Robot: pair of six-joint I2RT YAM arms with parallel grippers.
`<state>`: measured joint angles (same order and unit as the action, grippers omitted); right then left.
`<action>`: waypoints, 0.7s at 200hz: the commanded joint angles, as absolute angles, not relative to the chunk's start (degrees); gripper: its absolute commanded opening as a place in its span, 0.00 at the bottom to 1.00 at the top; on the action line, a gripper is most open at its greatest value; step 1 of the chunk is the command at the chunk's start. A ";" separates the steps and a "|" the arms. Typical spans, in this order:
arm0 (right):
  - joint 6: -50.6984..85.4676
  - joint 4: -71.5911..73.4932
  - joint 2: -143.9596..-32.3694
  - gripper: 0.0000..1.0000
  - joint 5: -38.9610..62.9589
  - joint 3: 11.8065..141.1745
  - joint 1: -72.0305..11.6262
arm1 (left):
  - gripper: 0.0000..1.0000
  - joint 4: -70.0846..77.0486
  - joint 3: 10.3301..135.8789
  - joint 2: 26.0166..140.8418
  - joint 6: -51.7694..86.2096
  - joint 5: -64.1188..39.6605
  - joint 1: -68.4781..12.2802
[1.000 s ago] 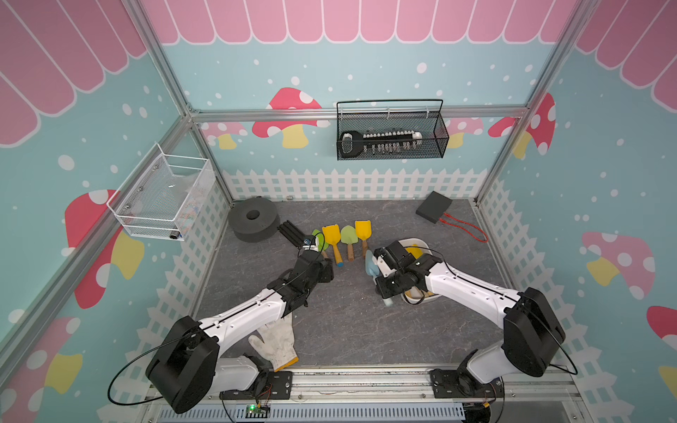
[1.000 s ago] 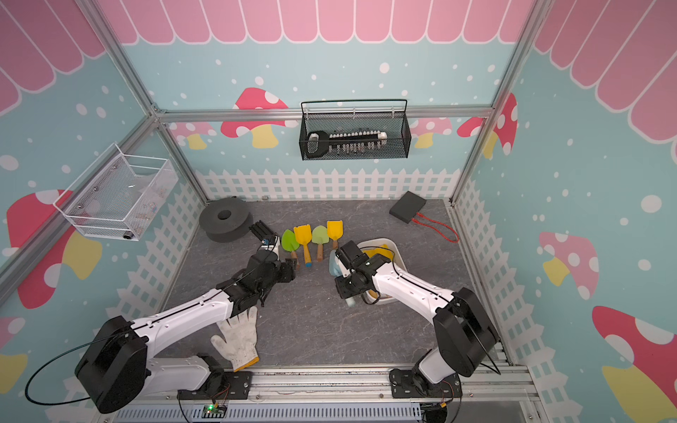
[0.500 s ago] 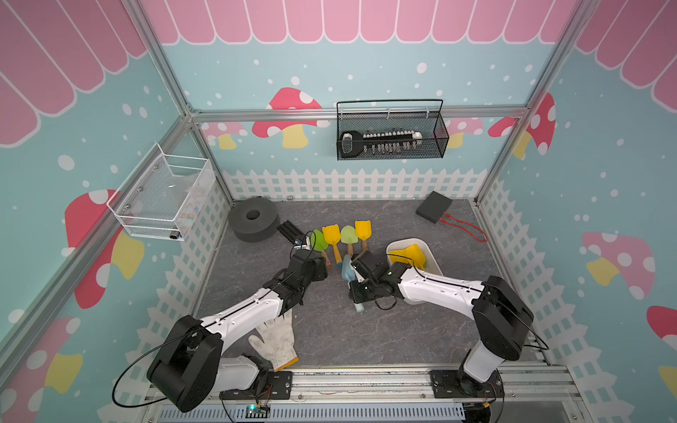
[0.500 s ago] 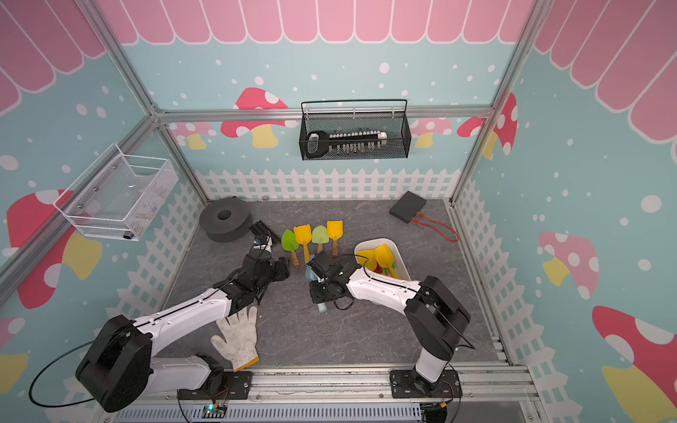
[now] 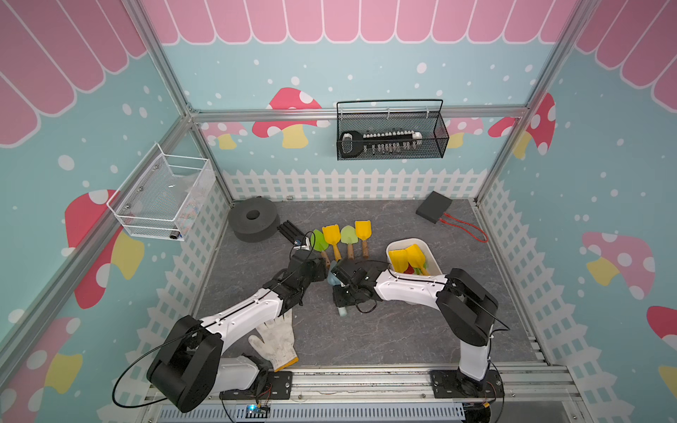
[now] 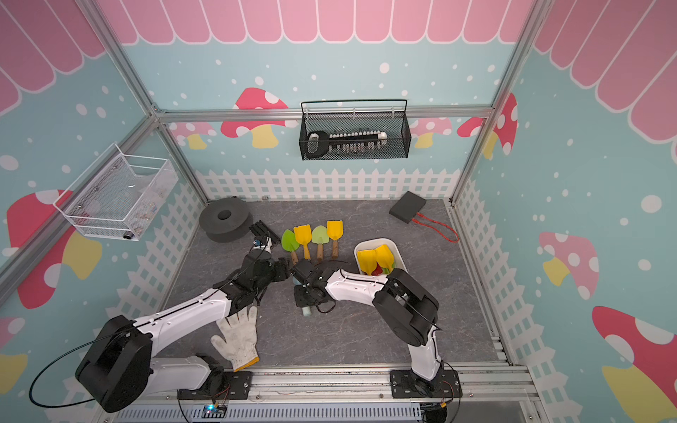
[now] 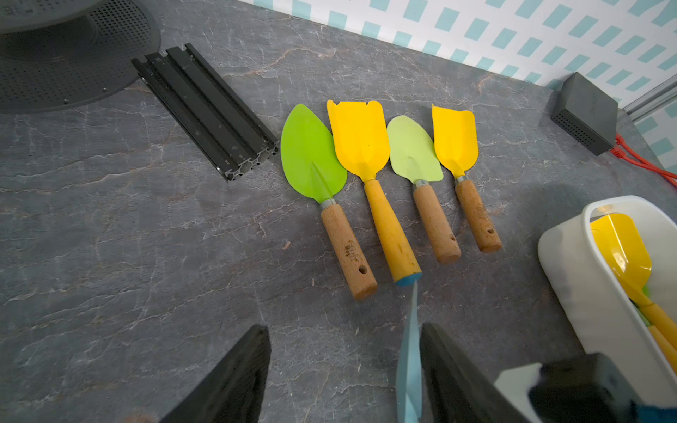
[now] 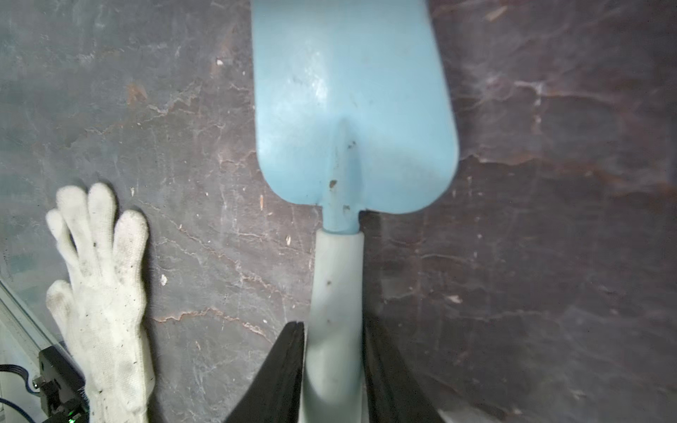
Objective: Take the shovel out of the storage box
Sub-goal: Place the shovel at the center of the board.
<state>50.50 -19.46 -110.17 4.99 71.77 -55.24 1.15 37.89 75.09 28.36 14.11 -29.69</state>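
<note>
Got blue shovel [image 8: 351, 110] pinched in right gripper [image 8: 331, 329] beside storage box [image 7: 571, 263], left gripper [image 7: 342, 329] open and empty, up and to the left of its blade, 4 more shovels [image 7: 377, 205] near box.

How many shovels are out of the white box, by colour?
Green shovels: 2
Yellow shovels: 2
Blue shovel, held in the right gripper: 1
Total: 5

Bright, even light all over, coming from overhead. Shadows near the storage box [image 7: 571, 278] are soft, just a dull patch on the floor [image 7: 549, 197] beside it. Both top views bow at their edges. Close up, the blue shovel [image 8: 351, 110] smears slightly, and the floor around it goes murky.
</note>
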 commanded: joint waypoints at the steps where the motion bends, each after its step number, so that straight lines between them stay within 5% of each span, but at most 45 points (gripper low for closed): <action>1: 52.43 -17.92 -111.79 0.20 4.60 72.84 -56.07 | 0.69 1.58 37.35 74.28 29.36 13.40 -29.44; 140: 56.49 -12.45 -111.84 0.34 2.98 68.74 -57.92 | 0.69 1.43 37.26 73.52 29.44 13.27 -29.36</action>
